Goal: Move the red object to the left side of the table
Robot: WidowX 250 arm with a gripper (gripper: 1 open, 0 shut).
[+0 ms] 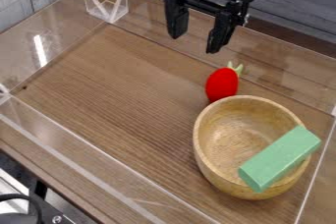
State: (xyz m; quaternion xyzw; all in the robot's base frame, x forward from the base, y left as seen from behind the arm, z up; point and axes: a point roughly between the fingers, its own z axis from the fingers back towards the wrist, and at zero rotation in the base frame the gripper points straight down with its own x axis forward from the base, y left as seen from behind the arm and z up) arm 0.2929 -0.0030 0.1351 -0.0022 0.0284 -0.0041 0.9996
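Your gripper (199, 22) hangs over the far part of the table (118, 95), near the strawberry (223, 84) but apart from it. Its jaws point down and stand wide open, with nothing between them — which suits an approach, since the fruit has yet to be taken. The strawberry lies on the bare wood, right of the middle as the camera sees it, just beyond the bowl (210, 150), with its leafy top (235, 69) turned towards the far side. It lies on its side, perhaps because a rounded toy like that has no flat base to stand on. The bowl sits upright in the near right part, and the green block (280, 158) leans across its rim, part in and part out; it looks too long to drop flat inside, so the rim seems to be what props it up. You don't need either for this job. I'd judge you are at the start: line up over the red body, come down, close, lift, then carry it to the left side, where there is bare wood to set it on. Mind the bowl's rim as you descend — it is close enough to catch a finger — and grip squarely, or the round toy may roll.
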